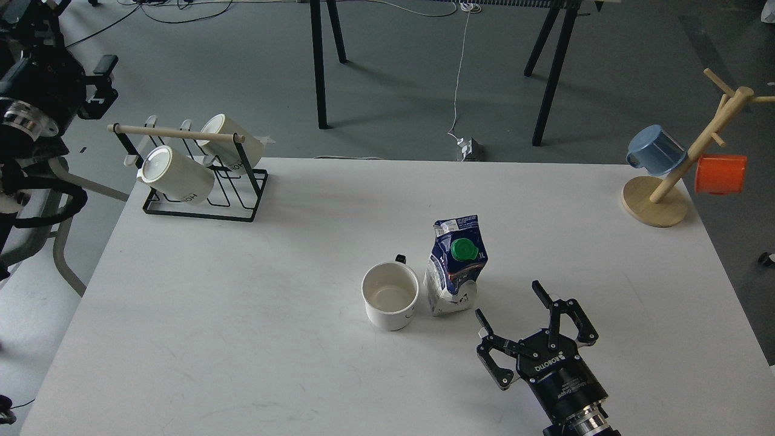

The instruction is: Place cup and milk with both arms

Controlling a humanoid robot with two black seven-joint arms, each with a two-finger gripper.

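Note:
A white cup (390,295) stands upright on the white table (242,315), its opening up and its dark handle at the back. Right beside it, on its right, a blue and white milk carton (454,266) with a green cap stands upright and free. My right gripper (508,303) is open and empty, a little to the right of and nearer than the carton, not touching it. My left arm is at the far left, off the table; its gripper (100,82) is dark and small, and its fingers cannot be told apart.
A black wire rack (200,181) with two white mugs stands at the table's back left. A wooden mug tree (672,188) with a blue cup and an orange cup stands at the back right corner. Black table legs stand on the floor behind.

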